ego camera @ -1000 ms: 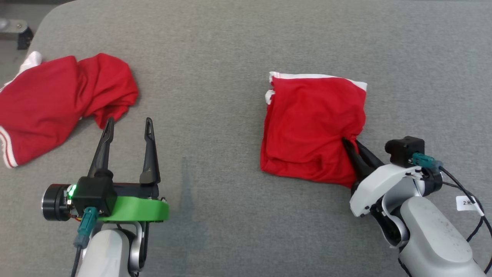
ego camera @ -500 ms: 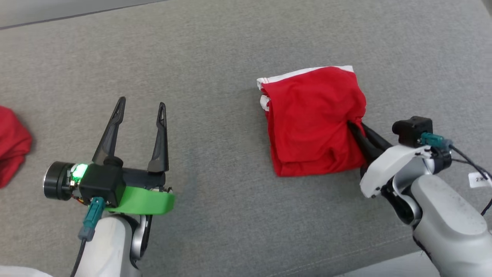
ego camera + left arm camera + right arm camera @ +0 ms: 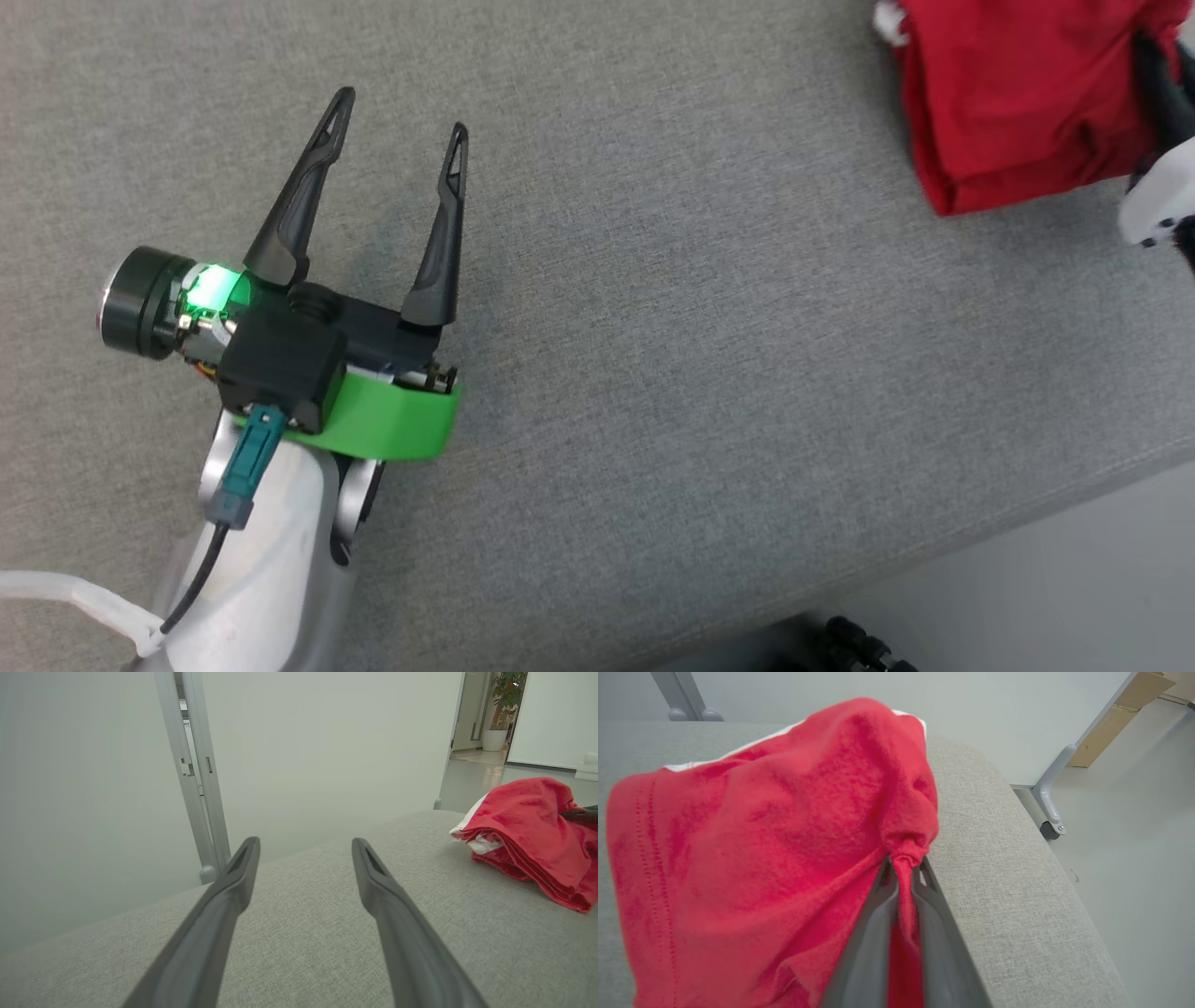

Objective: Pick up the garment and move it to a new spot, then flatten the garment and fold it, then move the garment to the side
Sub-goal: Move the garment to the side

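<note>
One folded red cloth garment with white trim (image 3: 1018, 93) lies at the 1 o'clock corner of the head view, on the grey fabric-covered tabletop (image 3: 700, 327). The top and right borders cut it off, so its full outline and long axis cannot be judged there. Its visible folded edge runs from 7 o'clock up toward 2 o'clock.

The right gripper (image 3: 1158, 84) is mostly cut off by the frame: a dark finger against the cloth and a piece of white housing at 3 o'clock. The right wrist view settles the grip. The jaws are clenched on a twisted pinch of the garment's (image 3: 761, 858) near edge, with the right gripper's (image 3: 906, 870) tips half buried in fabric. From that pinch the cloth spreads away toward 10 o'clock, with white trim along its far edge at 11 o'clock.

The left gripper (image 3: 401, 112) sits toward 9 o'clock in the head view, well apart from the garment. Its jaws are released and wide, the fingers point to about 1 o'clock, and bare tabletop shows between them. In the left wrist view the garment (image 3: 528, 835) rests at 3 o'clock, clipped by the right border.
</note>
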Robot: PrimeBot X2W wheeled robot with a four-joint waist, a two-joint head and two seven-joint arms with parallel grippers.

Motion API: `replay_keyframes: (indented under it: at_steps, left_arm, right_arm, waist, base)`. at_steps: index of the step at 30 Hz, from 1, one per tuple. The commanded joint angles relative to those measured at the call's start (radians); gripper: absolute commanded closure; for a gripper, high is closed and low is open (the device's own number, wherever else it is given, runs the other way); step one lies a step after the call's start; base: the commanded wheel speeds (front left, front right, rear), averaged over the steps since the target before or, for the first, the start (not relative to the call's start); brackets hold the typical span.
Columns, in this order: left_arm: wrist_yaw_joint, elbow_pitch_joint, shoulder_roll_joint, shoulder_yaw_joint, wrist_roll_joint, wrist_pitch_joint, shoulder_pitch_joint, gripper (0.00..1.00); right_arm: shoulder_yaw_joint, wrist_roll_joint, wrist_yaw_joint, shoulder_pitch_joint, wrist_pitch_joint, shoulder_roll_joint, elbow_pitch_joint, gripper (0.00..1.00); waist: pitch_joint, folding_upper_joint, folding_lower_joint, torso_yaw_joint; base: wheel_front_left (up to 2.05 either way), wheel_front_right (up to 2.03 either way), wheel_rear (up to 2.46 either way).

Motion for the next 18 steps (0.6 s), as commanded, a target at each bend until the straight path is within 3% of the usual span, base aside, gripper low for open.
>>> replay_keyframes:
  at_steps: [1, 8, 10, 11, 15, 18]
  left_arm:
    - [-0.011, -0.006, 0.010, -0.008, 0.014, 0.002, -0.040, 0.00]
    - [-0.027, -0.004, 0.014, -0.047, 0.028, -0.008, -0.114, 0.00]
    - [-0.028, 0.001, 0.013, -0.053, 0.030, -0.012, -0.124, 0.00]
    - [-0.028, 0.005, 0.011, -0.056, 0.029, -0.013, -0.127, 0.00]
    - [-0.020, 0.025, 0.008, -0.060, 0.019, -0.025, -0.119, 0.00]
    - [-0.012, 0.041, 0.008, -0.056, 0.009, -0.033, -0.094, 0.00]
  right_arm:
    - [-0.009, 0.011, -0.001, -0.038, -0.007, -0.025, 0.031, 1.00]
    - [-0.073, 0.007, -0.001, -0.155, -0.055, -0.098, 0.179, 1.00]
    - [-0.101, -0.004, -0.001, -0.173, -0.065, -0.099, 0.228, 0.59]
    - [-0.117, -0.009, -0.001, -0.182, -0.069, -0.097, 0.253, 0.03]
    - [-0.174, -0.041, -0.001, -0.175, -0.082, -0.078, 0.307, 0.00]
    - [-0.259, -0.075, -0.001, -0.126, -0.082, -0.069, 0.259, 0.00]
  waist:
    - [0.159, -0.0001, 0.0000, 0.040]
    - [0.221, -0.0001, 0.0000, 0.064]
    - [0.223, -0.0001, 0.0000, 0.067]
    - [0.221, -0.0001, 0.0000, 0.068]
    - [0.192, -0.0001, 0.0000, 0.067]
    - [0.152, -0.0001, 0.0000, 0.058]
  base:
    - [0.00, 0.00, 0.00]
    - [0.00, 0.00, 0.00]
    - [0.00, 0.00, 0.00]
    - [0.00, 0.00, 0.00]
    - [0.00, 0.00, 0.00]
    - [0.00, 0.00, 0.00]
